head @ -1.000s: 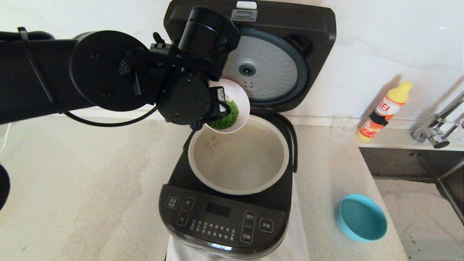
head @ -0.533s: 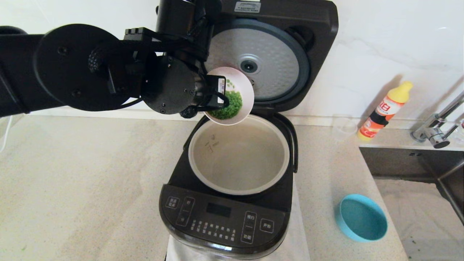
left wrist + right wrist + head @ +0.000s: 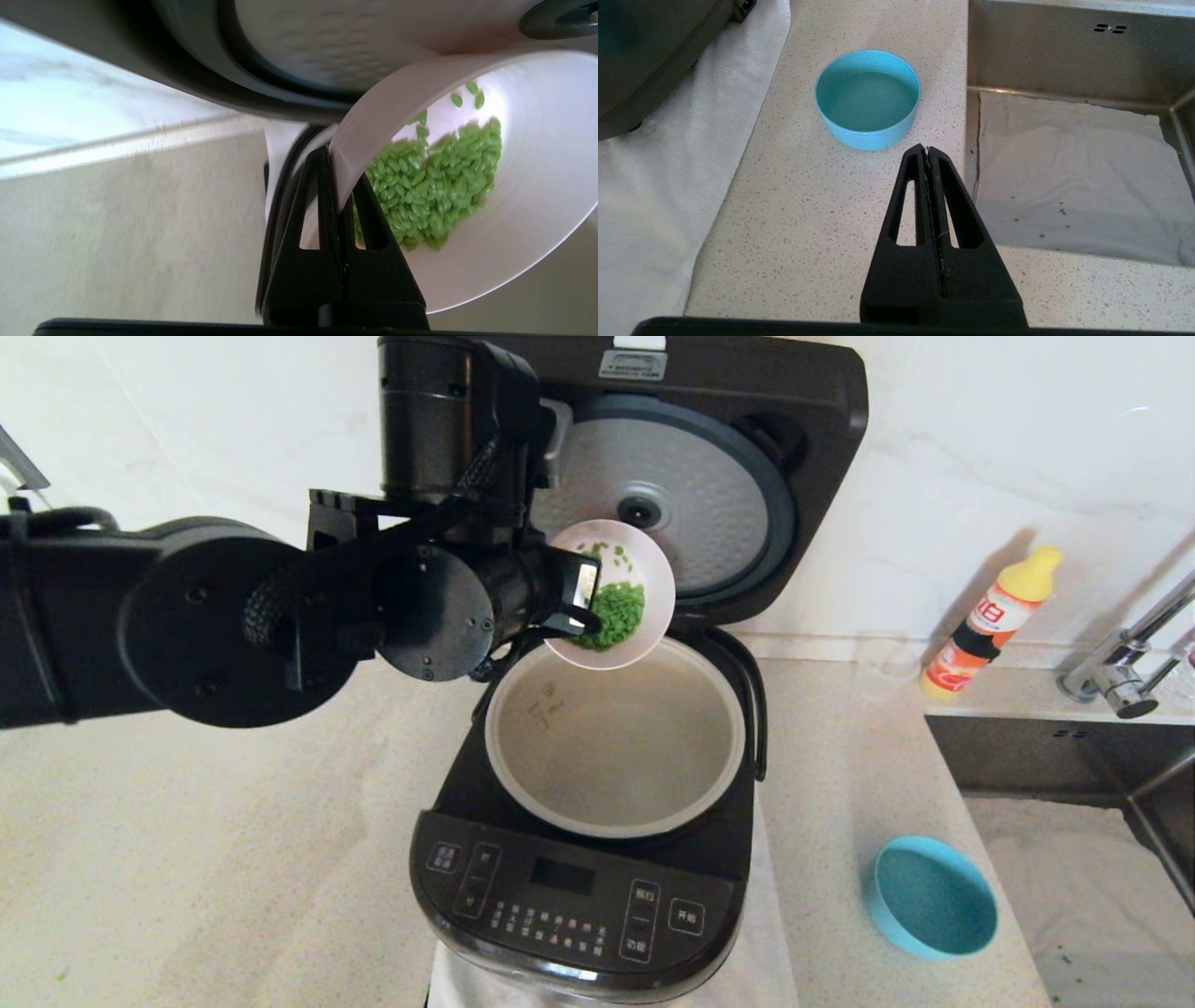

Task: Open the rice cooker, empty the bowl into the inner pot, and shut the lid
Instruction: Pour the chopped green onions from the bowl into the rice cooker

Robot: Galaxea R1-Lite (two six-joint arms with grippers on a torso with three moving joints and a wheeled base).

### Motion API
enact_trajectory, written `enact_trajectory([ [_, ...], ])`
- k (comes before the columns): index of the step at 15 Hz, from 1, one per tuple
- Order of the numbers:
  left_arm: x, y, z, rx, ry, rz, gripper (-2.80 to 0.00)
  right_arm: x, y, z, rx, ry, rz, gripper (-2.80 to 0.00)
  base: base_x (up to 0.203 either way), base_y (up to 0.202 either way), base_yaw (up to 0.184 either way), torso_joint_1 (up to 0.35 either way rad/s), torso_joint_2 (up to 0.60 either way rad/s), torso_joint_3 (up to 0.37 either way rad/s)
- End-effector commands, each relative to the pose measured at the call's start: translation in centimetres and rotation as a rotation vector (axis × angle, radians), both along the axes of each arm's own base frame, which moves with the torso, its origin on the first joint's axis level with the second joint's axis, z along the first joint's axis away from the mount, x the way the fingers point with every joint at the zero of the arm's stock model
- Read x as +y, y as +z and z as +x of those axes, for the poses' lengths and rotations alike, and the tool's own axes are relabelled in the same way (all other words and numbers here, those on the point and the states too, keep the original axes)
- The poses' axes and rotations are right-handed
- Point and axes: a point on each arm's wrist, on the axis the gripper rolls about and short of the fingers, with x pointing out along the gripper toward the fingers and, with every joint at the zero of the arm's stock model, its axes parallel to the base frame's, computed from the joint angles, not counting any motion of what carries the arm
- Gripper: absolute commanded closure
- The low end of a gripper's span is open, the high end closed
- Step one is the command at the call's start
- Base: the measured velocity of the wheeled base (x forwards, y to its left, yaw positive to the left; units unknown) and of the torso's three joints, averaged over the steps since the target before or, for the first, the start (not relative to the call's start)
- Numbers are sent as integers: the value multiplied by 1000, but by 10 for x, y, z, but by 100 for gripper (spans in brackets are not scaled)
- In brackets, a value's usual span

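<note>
The black rice cooker [image 3: 574, 905] stands open, its lid [image 3: 747, 392] raised at the back with the dimpled silver disc showing. The pale inner pot [image 3: 611, 747] looks empty. My left gripper [image 3: 574, 616] is shut on the rim of a pale pink bowl [image 3: 644, 639] holding green grains [image 3: 611, 611]. The bowl is tilted steeply above the pot's back left rim. In the left wrist view the gripper [image 3: 334, 154] pinches the bowl wall [image 3: 373, 121], and the grains [image 3: 434, 182] lie heaped inside. My right gripper [image 3: 927, 151] is shut and empty above the counter.
A blue bowl [image 3: 929, 896] stands on the counter right of the cooker, also in the right wrist view [image 3: 867, 98]. A yellow-capped bottle [image 3: 990, 621] stands by the wall. A sink [image 3: 1102, 821] with a tap [image 3: 1120, 681] lies at the right. A white cloth [image 3: 654, 186] lies under the cooker.
My left arm has swung and turned, carrying the pink bowl a little rightward and tilting it further over the pot's back rim. Some grains have spread up the bowl's inner wall.
</note>
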Motion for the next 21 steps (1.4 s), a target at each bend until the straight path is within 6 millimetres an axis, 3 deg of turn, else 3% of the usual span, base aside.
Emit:
enact_trajectory([
  [1,0,-9,0,-33,3,-22,0,0,0,0,1,0,0,0,0,0,0,0,0,0],
  [8,7,-50,-8,-144,2,-59,0,0,0,0,1,0,0,0,0,0,0,4,0,1],
  [10,9,-54,-10,-220,5,-67,0,0,0,0,1,0,0,0,0,0,0,0,0,0],
  [17,6,-112,-6,-310,12,101,0,0,0,0,1,0,0,0,0,0,0,0,0,0],
  [21,2,-110,-2,-450,33,130,0,0,0,0,0,0,0,0,0,0,0,0,0,0],
])
